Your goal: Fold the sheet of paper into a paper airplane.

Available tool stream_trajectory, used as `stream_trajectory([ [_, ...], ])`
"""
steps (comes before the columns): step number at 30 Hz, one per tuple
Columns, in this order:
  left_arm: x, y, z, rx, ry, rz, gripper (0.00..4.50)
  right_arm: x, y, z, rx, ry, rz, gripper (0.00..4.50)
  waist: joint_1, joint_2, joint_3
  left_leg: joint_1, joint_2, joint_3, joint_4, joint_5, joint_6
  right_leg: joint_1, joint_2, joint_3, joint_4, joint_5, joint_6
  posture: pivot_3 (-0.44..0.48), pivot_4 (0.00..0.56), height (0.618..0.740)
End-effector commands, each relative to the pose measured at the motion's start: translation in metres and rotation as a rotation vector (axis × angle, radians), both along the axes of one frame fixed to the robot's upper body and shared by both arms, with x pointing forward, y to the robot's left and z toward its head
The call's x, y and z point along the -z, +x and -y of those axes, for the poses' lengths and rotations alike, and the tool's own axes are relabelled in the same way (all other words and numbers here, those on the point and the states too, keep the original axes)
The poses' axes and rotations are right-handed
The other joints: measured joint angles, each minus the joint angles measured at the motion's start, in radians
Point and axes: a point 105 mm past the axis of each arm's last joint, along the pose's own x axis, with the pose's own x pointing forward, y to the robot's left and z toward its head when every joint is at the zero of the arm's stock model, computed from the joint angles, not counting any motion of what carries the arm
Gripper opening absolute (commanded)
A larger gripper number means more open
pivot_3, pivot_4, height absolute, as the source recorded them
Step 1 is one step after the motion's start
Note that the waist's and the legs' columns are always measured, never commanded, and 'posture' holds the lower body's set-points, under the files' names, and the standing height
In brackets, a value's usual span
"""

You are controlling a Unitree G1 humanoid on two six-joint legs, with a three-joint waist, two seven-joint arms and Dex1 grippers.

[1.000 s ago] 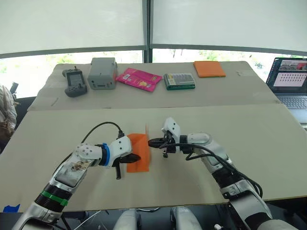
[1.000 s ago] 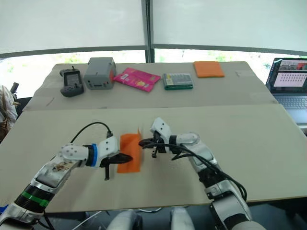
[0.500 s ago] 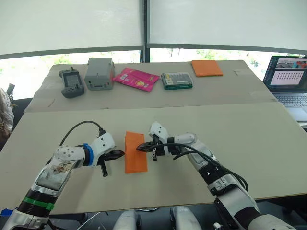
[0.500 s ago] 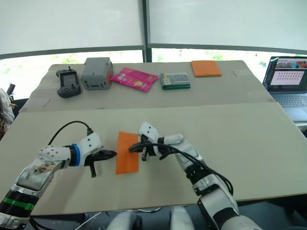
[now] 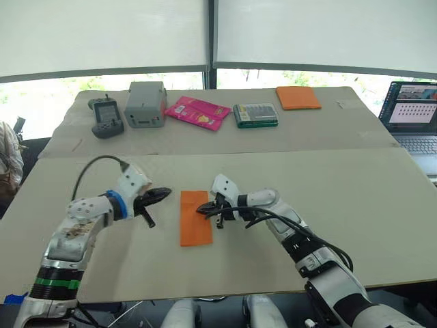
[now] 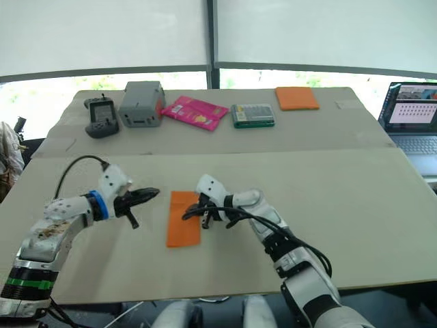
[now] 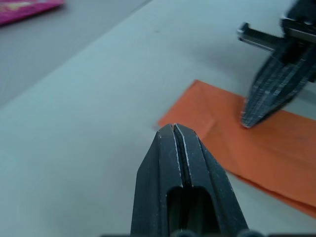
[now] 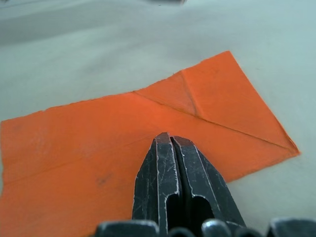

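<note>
The sheet of paper (image 5: 195,219) lies flat on the near table as a narrow bright orange rectangle, folded over with crease lines (image 8: 187,98) showing. My right gripper (image 5: 203,210) is shut, its tips resting on the middle of the sheet, a little toward the far end. In the right wrist view its fingertips (image 8: 169,140) sit over the orange surface. My left gripper (image 5: 164,193) is shut with nothing in it and hovers left of the sheet, apart from it. In the left wrist view the sheet (image 7: 276,153) lies beyond my left gripper (image 7: 174,129). The paper airplane is out of view.
On the far table stand a controller (image 5: 106,117), a grey box (image 5: 146,104), a pink packet (image 5: 198,112), a green box (image 5: 255,115) and a thick orange pad (image 5: 298,98). A laptop (image 5: 413,113) sits at the right edge. A person (image 5: 8,160) is at the left.
The sheet's raised flap has come down and the sheet now lies flat. My left gripper has drawn back to the left. The right gripper stays on the sheet.
</note>
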Motion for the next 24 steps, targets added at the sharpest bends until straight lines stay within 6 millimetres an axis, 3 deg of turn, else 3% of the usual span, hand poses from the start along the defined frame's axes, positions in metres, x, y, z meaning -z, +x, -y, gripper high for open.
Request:
stream_trajectory([
  [1, 0.001, -0.005, 0.021, 0.096, 0.004, 0.012, 0.00, 0.014, 0.005, 0.018, 0.084, -0.060, -0.023, 0.03, 0.000, 0.000, 0.000, 0.000, 0.000, 0.000, 0.000, 0.000, 0.000, 0.000, 0.000, 0.000, 0.000, 0.000, 0.000, 0.000, 0.150, 0.740],
  [5, 0.019, -0.010, 0.035, 0.151, 0.027, -0.049, 0.00, 0.013, 0.006, 0.025, 0.117, -0.054, -0.018, 0.03, 0.003, 0.000, 0.000, 0.000, 0.000, 0.000, 0.000, 0.000, 0.000, 0.000, 0.000, 0.000, 0.000, 0.000, 0.000, 0.000, 0.150, 0.740],
  [8, 0.048, -0.010, 0.027, 0.139, 0.147, -0.086, 0.00, 0.010, 0.005, 0.029, 0.125, -0.041, 0.008, 0.03, 0.006, 0.000, 0.000, 0.000, 0.000, 0.000, 0.000, 0.000, 0.000, 0.000, 0.000, 0.000, 0.000, 0.000, 0.000, 0.000, 0.150, 0.740],
  [11, 0.060, -0.013, 0.024, 0.132, 0.150, -0.115, 0.00, 0.008, -0.003, 0.028, 0.098, -0.020, 0.030, 0.03, 0.014, 0.000, 0.000, 0.001, 0.000, 0.000, 0.000, 0.000, 0.000, 0.001, 0.000, 0.000, -0.001, 0.000, 0.000, 0.000, 0.150, 0.740],
  [16, 0.064, -0.015, 0.028, 0.143, 0.127, -0.134, 0.00, -0.004, -0.010, 0.025, 0.052, 0.029, 0.089, 0.03, 0.015, 0.000, 0.000, 0.001, 0.000, 0.001, 0.000, 0.000, 0.000, 0.002, 0.001, 0.000, -0.001, 0.000, 0.000, 0.000, 0.150, 0.740],
  [24, 0.066, -0.022, 0.029, 0.142, 0.114, -0.151, 0.00, -0.007, 0.008, 0.017, 0.083, 0.044, 0.102, 0.03, 0.014, 0.000, 0.000, 0.001, 0.001, 0.001, 0.001, 0.000, 0.000, 0.002, 0.001, 0.000, 0.000, 0.000, 0.000, 0.000, 0.150, 0.740],
])
